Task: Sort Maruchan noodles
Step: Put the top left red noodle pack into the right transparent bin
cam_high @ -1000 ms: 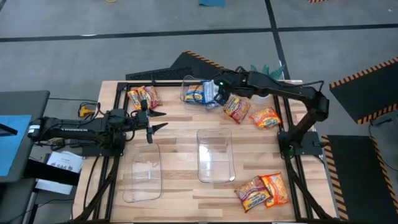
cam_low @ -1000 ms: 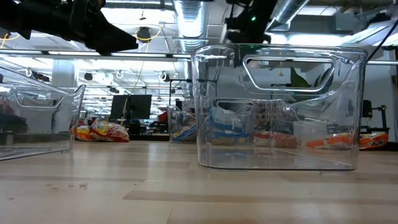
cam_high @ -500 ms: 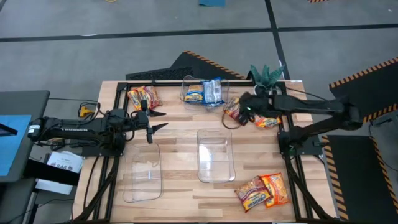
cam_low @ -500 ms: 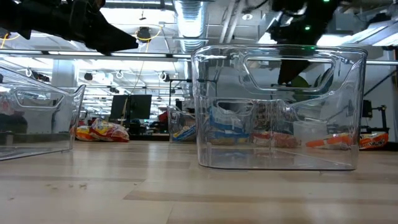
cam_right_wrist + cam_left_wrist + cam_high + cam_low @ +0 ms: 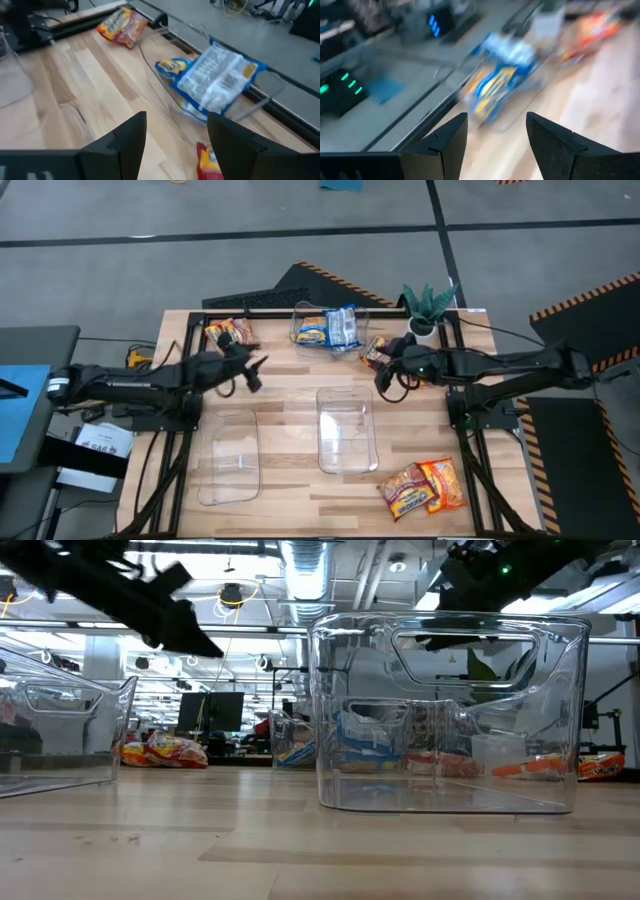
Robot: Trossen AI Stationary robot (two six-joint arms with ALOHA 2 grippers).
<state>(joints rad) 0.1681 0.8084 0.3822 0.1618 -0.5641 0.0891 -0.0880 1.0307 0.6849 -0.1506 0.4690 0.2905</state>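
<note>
Two blue Maruchan packets [image 5: 328,328] lie in a clear bin [image 5: 300,315] at the table's far edge; one leans on its rim [image 5: 215,82]. Orange and red-brown packets [image 5: 230,333] lie far left, and two more [image 5: 420,485] lie near right. Another red-brown packet [image 5: 373,350] lies on the table just beyond my right gripper [image 5: 385,380]. That gripper is open and hovers right of the table's middle. My left gripper [image 5: 250,370] is open, hovers left of centre and holds nothing. It faces the blue packets [image 5: 495,82].
Two clear bins stand on the near half of the table, one left [image 5: 228,455] and one in the middle [image 5: 347,428], with nothing showing inside. A small green plant [image 5: 428,302] stands at the far right corner. Bare wood lies between the bins and the far packets.
My right gripper has drawn back from the far bin toward the table's right and near side, leaving a blue packet leaning on the bin's rim. The right arm now covers the orange packet that lay to the right. My left arm has swung a little toward the far edge.
</note>
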